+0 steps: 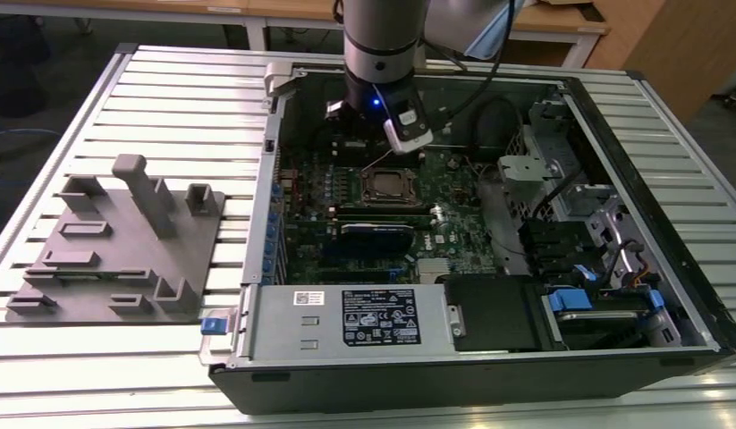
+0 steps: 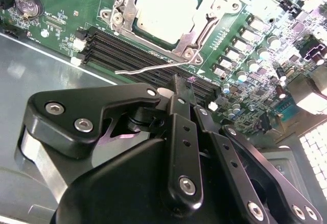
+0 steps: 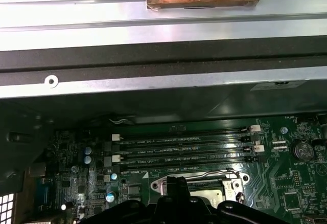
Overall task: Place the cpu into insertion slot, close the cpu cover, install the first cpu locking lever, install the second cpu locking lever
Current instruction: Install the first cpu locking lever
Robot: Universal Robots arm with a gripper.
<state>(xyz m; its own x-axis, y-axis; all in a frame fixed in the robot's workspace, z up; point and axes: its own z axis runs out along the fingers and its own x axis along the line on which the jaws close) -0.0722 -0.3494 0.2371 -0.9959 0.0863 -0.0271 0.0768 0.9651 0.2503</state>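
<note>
The cpu (image 2: 166, 9) lies dull silver in the insertion slot (image 2: 196, 55), and the cpu cover (image 2: 207, 17) is down over it as a thin metal frame. One thin wire locking lever (image 2: 153, 68) sticks out free from the socket's corner, raised off the board. My gripper (image 2: 183, 81) hangs just beside that lever's inner end, fingers together with nothing between them. In the exterior view the gripper (image 1: 400, 143) hovers just behind the socket (image 1: 389, 185). The first wrist view has the fingertips (image 3: 176, 182) over the socket rim (image 3: 232, 183).
Black memory slots (image 3: 184, 150) run alongside the socket, between it and the case wall (image 3: 153, 81). A grey labelled power-supply box (image 1: 343, 317) fills the case's front. Drive bays (image 1: 582, 232) stand at the exterior view's right. A grey fixture plate (image 1: 117, 246) lies outside the case.
</note>
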